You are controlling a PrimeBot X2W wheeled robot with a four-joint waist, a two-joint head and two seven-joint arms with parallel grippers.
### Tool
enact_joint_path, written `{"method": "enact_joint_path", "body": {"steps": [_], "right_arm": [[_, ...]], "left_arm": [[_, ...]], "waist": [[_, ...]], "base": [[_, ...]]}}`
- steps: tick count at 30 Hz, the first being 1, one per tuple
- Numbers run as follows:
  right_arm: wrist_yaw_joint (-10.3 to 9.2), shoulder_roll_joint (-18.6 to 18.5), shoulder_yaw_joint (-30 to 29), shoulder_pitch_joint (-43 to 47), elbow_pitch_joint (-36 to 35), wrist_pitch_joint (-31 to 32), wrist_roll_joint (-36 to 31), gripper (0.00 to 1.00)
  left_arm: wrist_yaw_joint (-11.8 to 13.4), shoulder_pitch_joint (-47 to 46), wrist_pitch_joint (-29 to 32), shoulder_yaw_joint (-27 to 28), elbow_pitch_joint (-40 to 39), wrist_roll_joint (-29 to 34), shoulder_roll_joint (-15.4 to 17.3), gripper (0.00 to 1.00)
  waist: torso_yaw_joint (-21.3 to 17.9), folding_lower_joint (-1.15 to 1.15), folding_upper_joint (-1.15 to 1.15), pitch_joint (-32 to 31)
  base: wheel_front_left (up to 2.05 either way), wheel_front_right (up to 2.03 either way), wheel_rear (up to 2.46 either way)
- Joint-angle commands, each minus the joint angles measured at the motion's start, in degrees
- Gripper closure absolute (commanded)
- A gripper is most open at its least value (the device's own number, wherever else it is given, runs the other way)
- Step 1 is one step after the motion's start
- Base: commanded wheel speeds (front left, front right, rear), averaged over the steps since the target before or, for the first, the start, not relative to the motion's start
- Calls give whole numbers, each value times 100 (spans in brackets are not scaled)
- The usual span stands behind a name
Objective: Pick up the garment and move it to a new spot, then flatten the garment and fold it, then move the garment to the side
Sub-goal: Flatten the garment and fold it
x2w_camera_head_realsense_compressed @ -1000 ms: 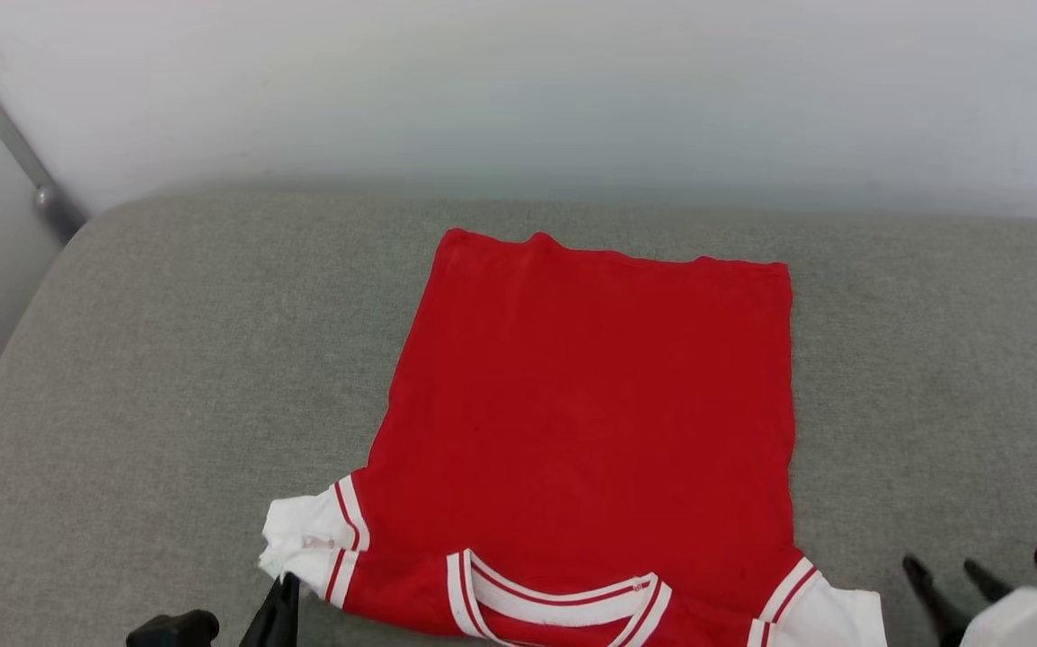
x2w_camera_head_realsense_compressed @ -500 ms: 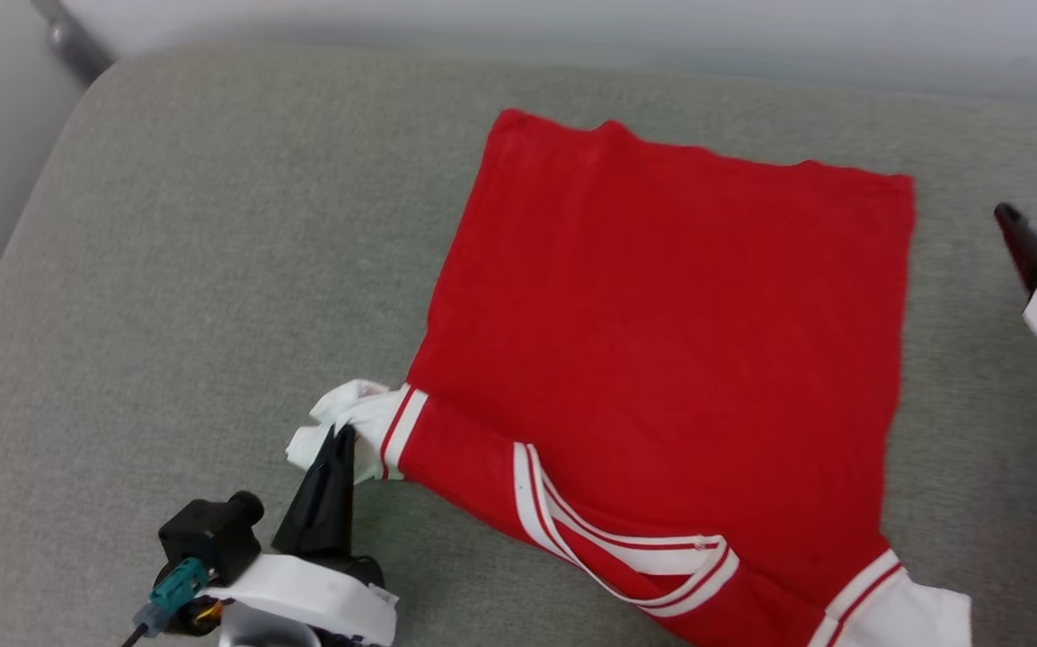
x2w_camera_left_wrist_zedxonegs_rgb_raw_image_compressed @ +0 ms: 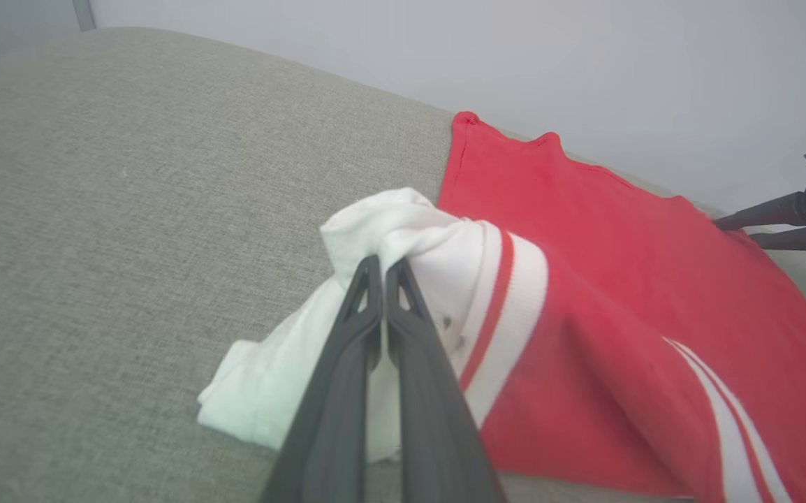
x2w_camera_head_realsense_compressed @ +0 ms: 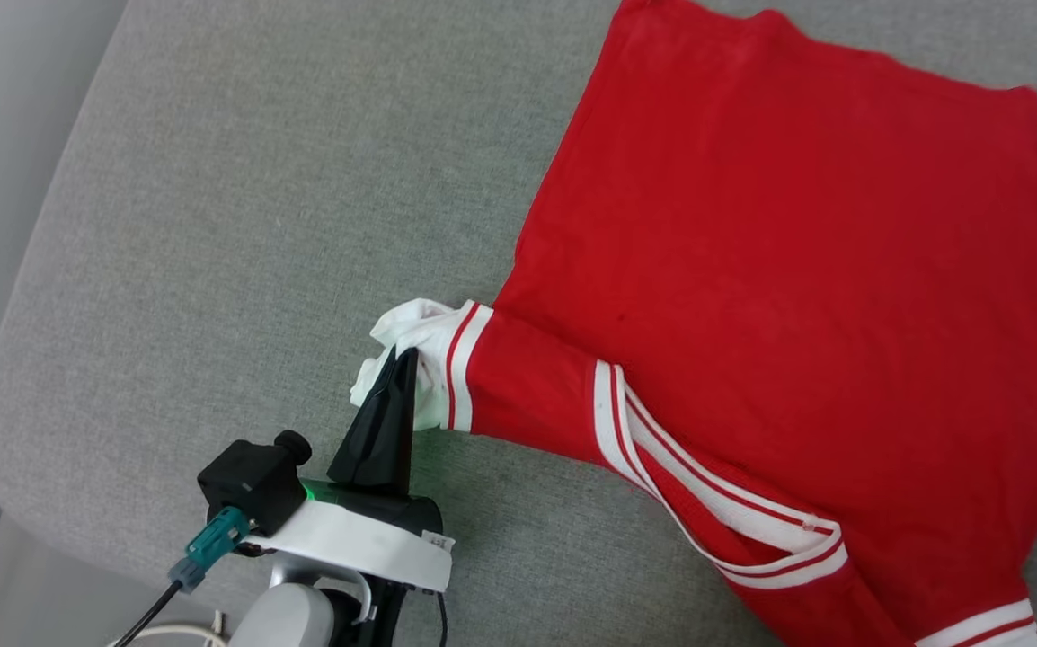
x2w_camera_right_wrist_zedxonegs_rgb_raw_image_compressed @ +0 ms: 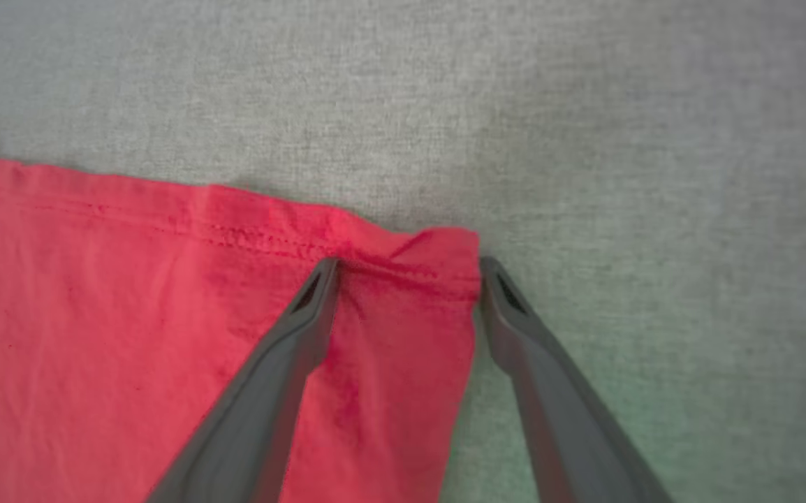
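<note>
Garment — long axis near-to-far, collar nearest

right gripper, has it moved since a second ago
Yes. Measured against the garment, the right gripper went from level with the collar to the far hem corner, which it now straddles, open.

- shirt: plain red body; white sleeve at its 9 o'clock side; red-and-white striped bands on cuff and collar
- left gripper: black fingers, white wrist shell, teal plug
- cushion: grey woven fabric
- wall: pale grey-white
</note>
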Motion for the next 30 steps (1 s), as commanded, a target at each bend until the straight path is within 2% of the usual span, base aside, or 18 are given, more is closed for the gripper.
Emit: {"method": "enact_joint_path", "body": {"steps": [1, 7, 8, 9, 10, 12, 20, 27, 30], "right_arm": [[-4, 46, -45, 16, 121, 134, -82, 0], [-4, 313, -296, 406, 443, 655, -287, 0], [-4, 352, -303, 436, 463, 757, -319, 55], [-4, 390, -288, 445, 432, 789, -327, 85], [-4, 412, -271, 440, 384, 802, -317, 100], [-4, 437, -216, 429, 294, 813, -295, 100], [-4, 66, 169, 359, -104, 427, -154, 100], [-4, -364, 886, 577, -503, 130, 204, 100], [-4, -581, 1135, 839, -743, 82, 460, 100]], "left_arm": [[-33, -84, -36, 1, 20, 22, -49, 100], [-104, -135, -73, 29, 149, 62, -138, 100], [-120, -145, -79, 36, 167, 61, -144, 100], [-128, -153, -82, 42, 187, 69, -145, 100], [-133, -152, -84, 49, 203, 79, -149, 100], [-150, -156, -91, 52, 233, 93, -162, 100], [-183, -70, -101, 79, 428, 91, -189, 100], [-70, 218, -50, 195, 566, 22, -39, 100], [53, 375, 14, 280, 538, 10, 49, 100]], "waist": [[169, -2, 0, 207], [168, -2, 0, 259], [162, -2, 0, 253], [155, -2, 0, 250], [147, -2, 0, 248], [138, -2, 0, 230], [103, -2, 0, -112], [-148, -2, 0, -809], [-331, -2, 0, -1132]], "base": [[0, 0, 0], [0, 0, 0], [0, 0, 0], [0, 0, 0], [0, 0, 0], [0, 0, 0], [0, 0, 0], [0, 0, 0], [0, 0, 0]]}}
